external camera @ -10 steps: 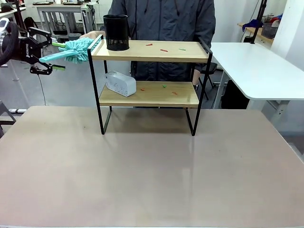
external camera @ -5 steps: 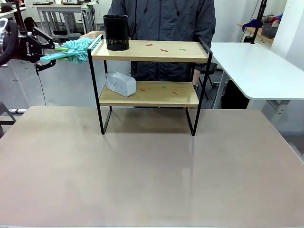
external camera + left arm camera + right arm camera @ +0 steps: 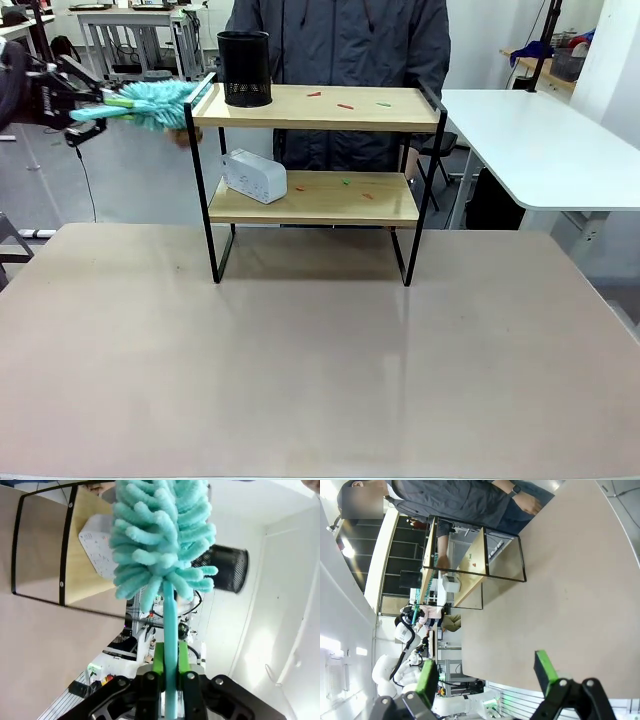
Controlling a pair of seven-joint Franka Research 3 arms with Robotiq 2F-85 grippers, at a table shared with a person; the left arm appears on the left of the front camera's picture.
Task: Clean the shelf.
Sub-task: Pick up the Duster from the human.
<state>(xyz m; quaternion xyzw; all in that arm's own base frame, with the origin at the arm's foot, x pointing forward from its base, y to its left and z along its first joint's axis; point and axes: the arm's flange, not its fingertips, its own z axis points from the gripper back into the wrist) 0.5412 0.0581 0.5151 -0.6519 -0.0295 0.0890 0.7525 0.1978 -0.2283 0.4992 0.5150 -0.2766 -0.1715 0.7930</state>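
Observation:
The shelf [image 3: 315, 107] stands at the table's far side, two wooden boards in a black frame, also seen sideways in the right wrist view [image 3: 480, 555]. Small red and green scraps [image 3: 345, 105] lie on both boards. My left gripper [image 3: 88, 105] is shut on the handle of a teal fluffy duster [image 3: 155, 103], whose head sits just left of the shelf's top rail. In the left wrist view the duster [image 3: 160, 545] rises from between the green pads [image 3: 158, 657]. My right gripper [image 3: 487, 677] hangs open above the table, holding nothing.
A black mesh cup [image 3: 244, 68] stands on the top board's left end, and a white power strip [image 3: 254, 176] lies on the lower board. A person [image 3: 340, 40] stands behind the shelf, one hand [image 3: 183, 135] near the duster. A white table [image 3: 540, 140] is at the right.
My left gripper has barely moved and still holds the duster beside the shelf's top rail. The person's hand has dropped from the top board's left end to below the duster.

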